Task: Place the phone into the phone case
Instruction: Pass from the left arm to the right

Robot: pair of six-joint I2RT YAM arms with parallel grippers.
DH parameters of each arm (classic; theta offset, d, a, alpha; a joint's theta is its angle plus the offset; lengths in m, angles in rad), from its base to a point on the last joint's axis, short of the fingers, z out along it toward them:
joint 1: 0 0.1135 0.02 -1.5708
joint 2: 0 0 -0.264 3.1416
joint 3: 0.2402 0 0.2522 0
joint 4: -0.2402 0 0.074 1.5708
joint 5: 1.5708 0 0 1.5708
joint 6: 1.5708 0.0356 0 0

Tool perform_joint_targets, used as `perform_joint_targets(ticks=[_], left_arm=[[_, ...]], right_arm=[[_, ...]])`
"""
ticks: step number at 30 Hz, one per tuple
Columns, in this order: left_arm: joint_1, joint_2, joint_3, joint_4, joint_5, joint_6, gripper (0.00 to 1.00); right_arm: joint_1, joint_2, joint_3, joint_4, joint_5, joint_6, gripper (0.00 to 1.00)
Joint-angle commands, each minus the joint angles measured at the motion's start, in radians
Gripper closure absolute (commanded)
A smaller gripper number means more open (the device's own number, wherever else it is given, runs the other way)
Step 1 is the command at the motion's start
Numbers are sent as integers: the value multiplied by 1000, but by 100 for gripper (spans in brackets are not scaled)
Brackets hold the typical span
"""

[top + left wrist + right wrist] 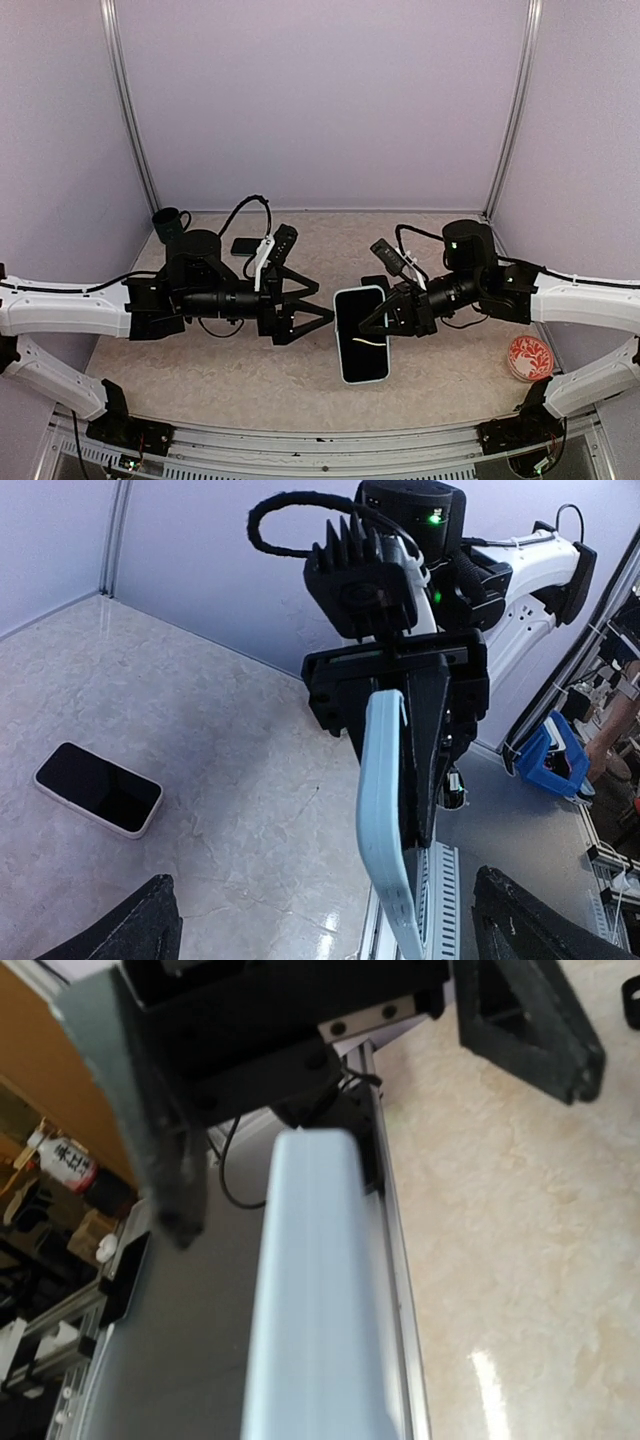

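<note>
The phone case (361, 335), light blue with a dark inside, is held above the table's front middle, and my right gripper (388, 316) is shut on its right side. In the left wrist view the case (385, 810) shows edge-on in front of the right gripper (425, 730). It runs up the middle of the right wrist view (320, 1300), with that gripper's own fingers in sight. My left gripper (322, 302) is open just left of the case, its fingers (150, 925) spread wide and holding nothing. The phone (100, 788), black screen up with a pale rim, lies flat on the table behind the left arm (243, 245).
A black mug (170, 222) stands at the back left corner. A red patterned dish (530, 357) lies at the front right. A metal rail (435, 900) runs along the table's near edge below the case. Walls close in on three sides.
</note>
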Motion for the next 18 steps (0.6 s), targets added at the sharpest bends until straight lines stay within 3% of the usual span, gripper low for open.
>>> perform_joint_targets(ticks=[1, 4, 8, 12, 18], left_arm=[[-14, 54, 77, -73, 71, 64, 1], [-14, 88, 108, -77, 108, 65, 7], [-19, 130, 153, -100, 150, 72, 21], [-22, 154, 166, -118, 165, 79, 46], [-26, 164, 167, -119, 190, 79, 73]], right_arm=[[34, 16, 48, -2, -38, -44, 100], [57, 34, 58, -29, -23, -60, 100], [77, 55, 73, -59, -5, -87, 100], [85, 59, 76, -75, 3, -96, 100], [88, 72, 84, -101, 14, -111, 100]])
